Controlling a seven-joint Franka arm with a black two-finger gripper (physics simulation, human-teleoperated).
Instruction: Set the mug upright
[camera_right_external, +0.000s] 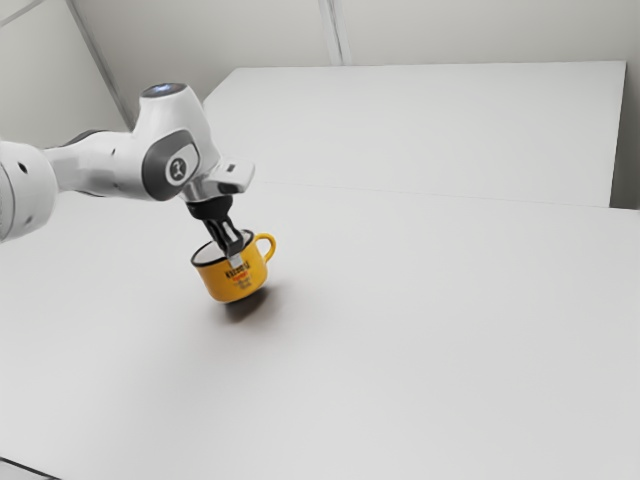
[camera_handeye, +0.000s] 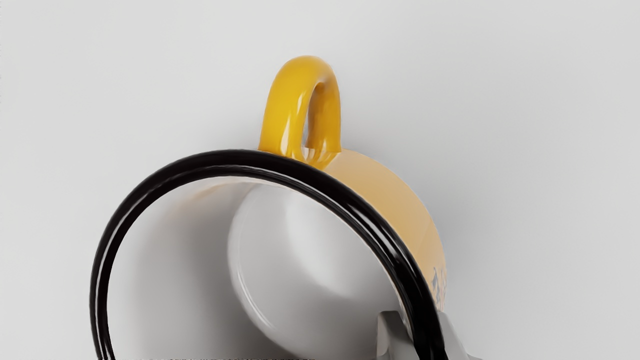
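Yellow enamel-look sides and a black rim marked out the mug (camera_right_external: 222, 285), which I had in my gripper (camera_right_external: 235, 256). I was clamped on its wall near the rim (camera_handeye: 245, 159): one finger (camera_handeye: 392, 327) reached inside the mug, the other (camera_handeye: 452, 332) pressed from outside, and the wall was pinched between the two. The mug was not upright; it leaned, its mouth turned up and toward the exterior view's left, its base swung toward the exterior view's right. Its handle (camera_right_external: 272, 243) stuck out on the exterior view's right, and in the wrist view it rose as a glossy loop from the side beyond the rim. The inside (camera_handeye: 170, 260) was pale, with the round floor in sight at the bottom. Dark and orange lettering (camera_right_external: 238, 270) ran across the outer side, just below my fingertips.

The mug was over the white table (camera_right_external: 420, 350), with a dark shadow (camera_right_external: 247, 306) right under its base; whether the base touched the table I could not tell. My white arm (camera_right_external: 105, 165) came in from the exterior view's left, the hand angled down to the mug. Behind stood a large pale panel (camera_right_external: 420, 130).
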